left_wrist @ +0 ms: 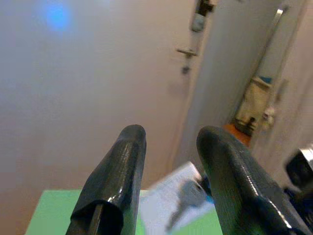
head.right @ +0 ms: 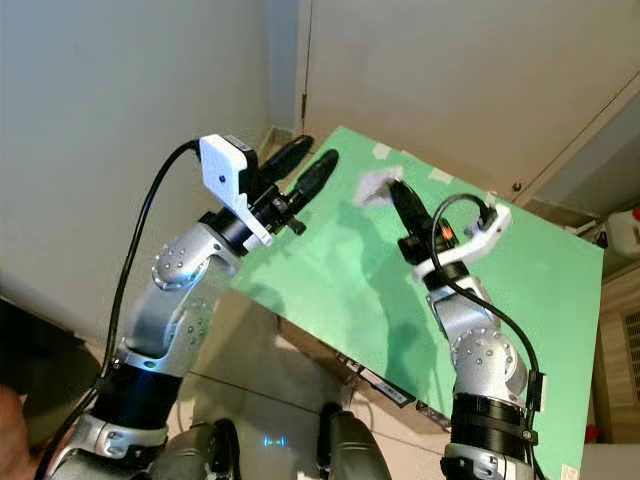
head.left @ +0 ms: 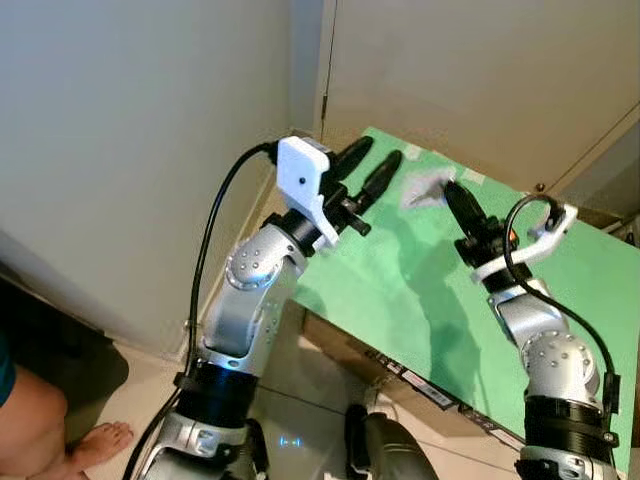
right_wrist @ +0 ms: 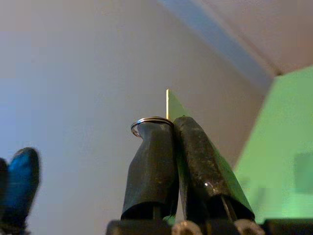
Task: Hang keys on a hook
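The keys (left_wrist: 182, 208) hang from a metal ring (right_wrist: 149, 121) pinched between the closed fingers of the right gripper (head.left: 455, 197), the ring looped over the tip of one finger. A pale tag or card (head.left: 425, 187) dangles with them (blurred in the head views, so its detail cannot be made out). Just beneath the raised right gripper lies a green tabletop (head.left: 400, 300). Near it, off to the robot's left, the left gripper (head.left: 378, 166) is held up with its fingers parted and nothing between them, pointing toward the keys. Beyond both grippers stand a pale wall and a door (left_wrist: 146, 73) with a lever handle (left_wrist: 187, 51). A person's bare foot (head.left: 100, 440) rests on the floor far below the left arm.
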Controlling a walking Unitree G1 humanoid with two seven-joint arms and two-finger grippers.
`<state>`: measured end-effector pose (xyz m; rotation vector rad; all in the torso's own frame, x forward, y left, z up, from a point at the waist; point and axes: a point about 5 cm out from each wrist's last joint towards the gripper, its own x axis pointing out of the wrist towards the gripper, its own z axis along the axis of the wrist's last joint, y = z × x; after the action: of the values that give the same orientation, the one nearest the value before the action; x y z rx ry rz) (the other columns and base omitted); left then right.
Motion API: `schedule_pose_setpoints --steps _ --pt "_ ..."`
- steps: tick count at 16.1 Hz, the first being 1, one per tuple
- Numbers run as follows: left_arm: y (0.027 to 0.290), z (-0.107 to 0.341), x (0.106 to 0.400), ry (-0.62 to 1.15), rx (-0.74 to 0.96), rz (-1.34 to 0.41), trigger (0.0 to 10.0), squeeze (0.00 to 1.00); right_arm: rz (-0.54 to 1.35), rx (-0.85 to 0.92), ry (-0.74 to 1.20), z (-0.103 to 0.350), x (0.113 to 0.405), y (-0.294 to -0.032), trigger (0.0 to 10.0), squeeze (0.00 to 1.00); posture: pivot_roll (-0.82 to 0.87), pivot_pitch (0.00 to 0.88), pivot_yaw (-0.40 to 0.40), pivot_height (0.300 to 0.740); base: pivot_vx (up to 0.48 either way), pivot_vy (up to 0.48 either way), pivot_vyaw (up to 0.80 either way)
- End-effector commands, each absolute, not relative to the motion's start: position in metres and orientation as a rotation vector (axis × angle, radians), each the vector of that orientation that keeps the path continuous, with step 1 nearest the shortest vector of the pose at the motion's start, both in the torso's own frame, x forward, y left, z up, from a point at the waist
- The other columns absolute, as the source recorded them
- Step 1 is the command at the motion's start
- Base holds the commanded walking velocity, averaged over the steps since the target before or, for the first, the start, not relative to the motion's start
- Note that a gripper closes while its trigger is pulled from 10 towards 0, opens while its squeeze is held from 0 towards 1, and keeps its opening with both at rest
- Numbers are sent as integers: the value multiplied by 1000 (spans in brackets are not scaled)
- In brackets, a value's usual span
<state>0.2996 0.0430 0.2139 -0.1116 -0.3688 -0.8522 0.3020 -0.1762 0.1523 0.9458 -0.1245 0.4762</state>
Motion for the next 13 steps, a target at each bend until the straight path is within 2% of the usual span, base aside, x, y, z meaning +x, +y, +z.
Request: schedule_pose_setpoints --steps 1,7,13 --pt "36 216 291 -362 -82 -937 10000 0 533 945 -138 164 299 -173 0 0 -74 129 -73 740 0 0 0" --pt "37 231 288 -409 -3 -940 10000 0 717 894 -125 180 280 -159 0 0 -81 134 -71 740 0 0 0" --pt "34 230 285 -387 44 -966 10000 0 782 894 -110 183 274 -151 0 0 -80 143 -71 740 0 0 0"
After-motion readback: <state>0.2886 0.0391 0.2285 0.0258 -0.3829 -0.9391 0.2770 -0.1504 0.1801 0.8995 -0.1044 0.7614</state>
